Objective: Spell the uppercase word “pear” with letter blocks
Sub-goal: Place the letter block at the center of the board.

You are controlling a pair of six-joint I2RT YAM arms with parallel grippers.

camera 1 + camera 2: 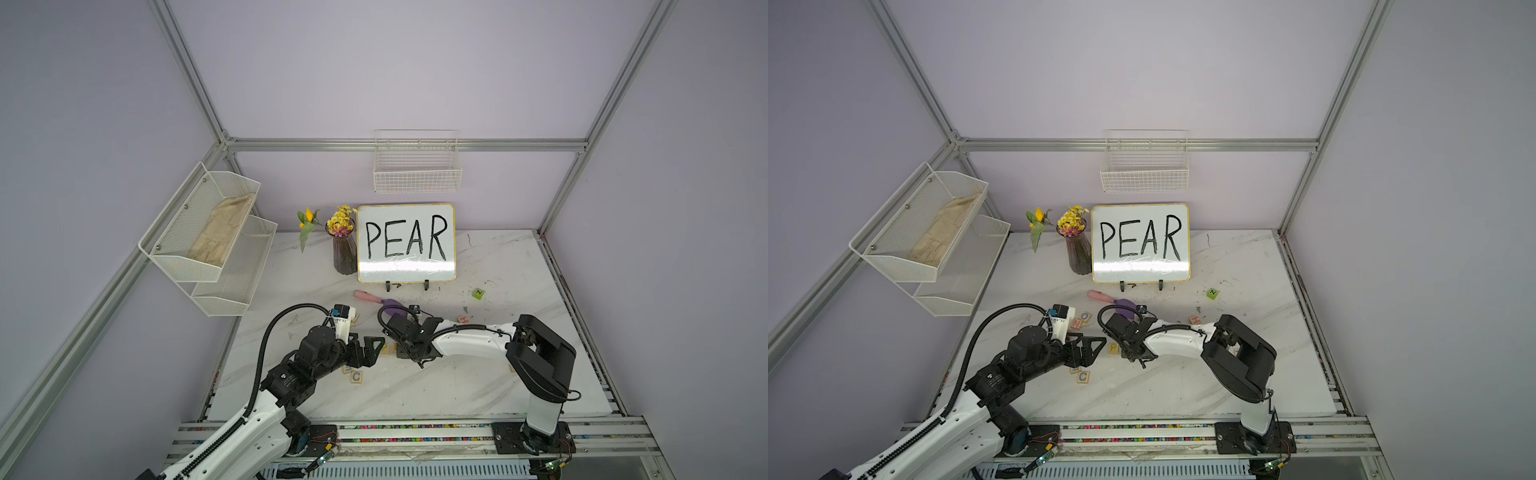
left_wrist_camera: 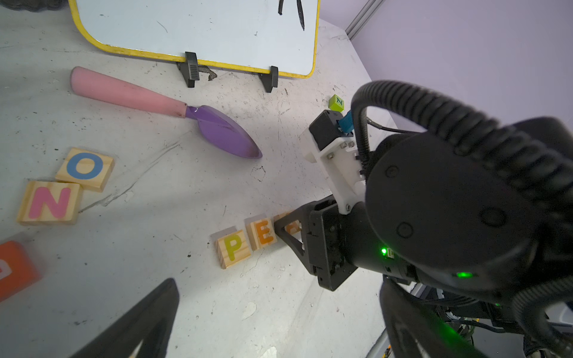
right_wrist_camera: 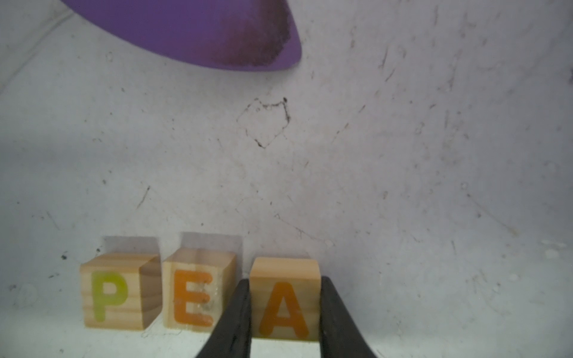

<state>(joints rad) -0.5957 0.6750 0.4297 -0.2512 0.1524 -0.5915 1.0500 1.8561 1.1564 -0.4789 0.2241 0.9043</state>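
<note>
The A block (image 3: 283,297) is being clamped by the right tool (image 3: 284,280), just beside the placed P block (image 3: 119,291) and E block (image 3: 198,291). The left tool (image 1: 371,351) is being held apart, and the unseen R block is being awaited.

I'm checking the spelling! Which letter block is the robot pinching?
The orange A block, squeezed by the right gripper. The P block and E block sit free beside it.
</note>
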